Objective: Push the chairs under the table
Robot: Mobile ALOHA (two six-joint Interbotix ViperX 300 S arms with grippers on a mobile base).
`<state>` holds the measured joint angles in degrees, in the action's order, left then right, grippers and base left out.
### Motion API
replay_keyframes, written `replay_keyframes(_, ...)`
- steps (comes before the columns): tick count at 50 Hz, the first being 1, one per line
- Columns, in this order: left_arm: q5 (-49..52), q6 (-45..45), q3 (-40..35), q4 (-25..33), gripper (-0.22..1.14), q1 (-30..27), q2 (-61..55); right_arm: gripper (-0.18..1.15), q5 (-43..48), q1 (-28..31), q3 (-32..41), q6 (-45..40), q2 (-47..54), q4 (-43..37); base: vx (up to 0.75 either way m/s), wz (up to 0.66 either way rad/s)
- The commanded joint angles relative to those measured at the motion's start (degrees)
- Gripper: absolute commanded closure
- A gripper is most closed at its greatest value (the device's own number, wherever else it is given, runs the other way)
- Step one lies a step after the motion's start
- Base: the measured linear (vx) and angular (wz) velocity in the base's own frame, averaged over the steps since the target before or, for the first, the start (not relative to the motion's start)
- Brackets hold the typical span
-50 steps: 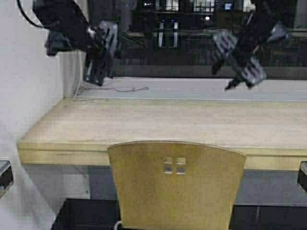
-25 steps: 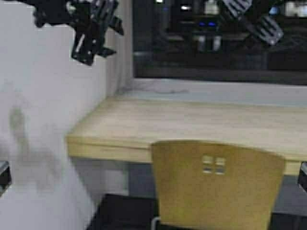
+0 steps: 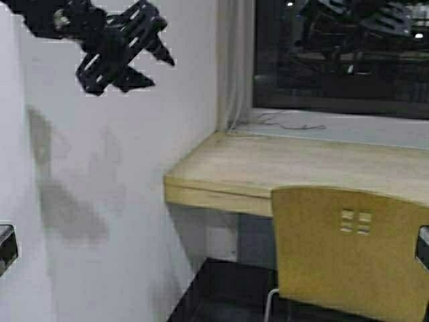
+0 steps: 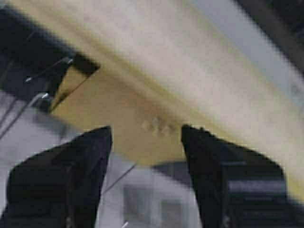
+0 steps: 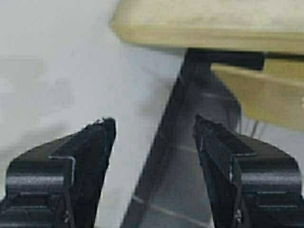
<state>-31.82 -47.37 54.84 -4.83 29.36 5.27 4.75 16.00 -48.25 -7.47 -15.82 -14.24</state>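
Observation:
One yellow-tan chair [image 3: 348,258], its curved back pierced by small square cutouts, stands at the lower right of the high view, its back just in front of the table [image 3: 288,168]. That pale-wood table ends at the white wall. My left gripper [image 3: 127,50] hangs high at the upper left, open and empty, in front of the wall. My right gripper [image 3: 375,17] is raised at the top right against the dark window. The left wrist view shows the chair back [image 4: 123,114] under the table edge [image 4: 190,71] beyond its open gripper [image 4: 146,128]. The right gripper [image 5: 154,120] is open over the floor.
A white wall [image 3: 100,201] fills the left of the high view. A dark window [image 3: 335,67] and a pale sill with a thin cable [image 3: 295,124] run behind the table. Dark floor [image 3: 221,295] lies between the wall and the chair.
The robot has moved: the whole scene has shifted right in the high view, bringing the wall in. Both grippers sit higher in the picture.

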Motion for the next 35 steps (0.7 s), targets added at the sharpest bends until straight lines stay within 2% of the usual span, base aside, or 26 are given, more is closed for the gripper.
replay_keyframes(1,-0.09,3.52,1.41,-2.37,0.08,0.18,2.46,0.11,0.09,-0.09,1.49,0.62,-1.76,0.53,-0.23,0.20)
replay_keyframes(23,8.70,13.18,0.62,-2.90,0.08,0.18,3.43,0.11,0.35,-0.70,4.04,1.32,2.90,0.97,-0.27,0.13)
replay_keyframes(35,10.81,22.24,0.79,-2.99,0.08,0.09,2.64,0.11,-0.44,-2.55,4.04,2.02,3.16,1.41,-0.33,0.23)
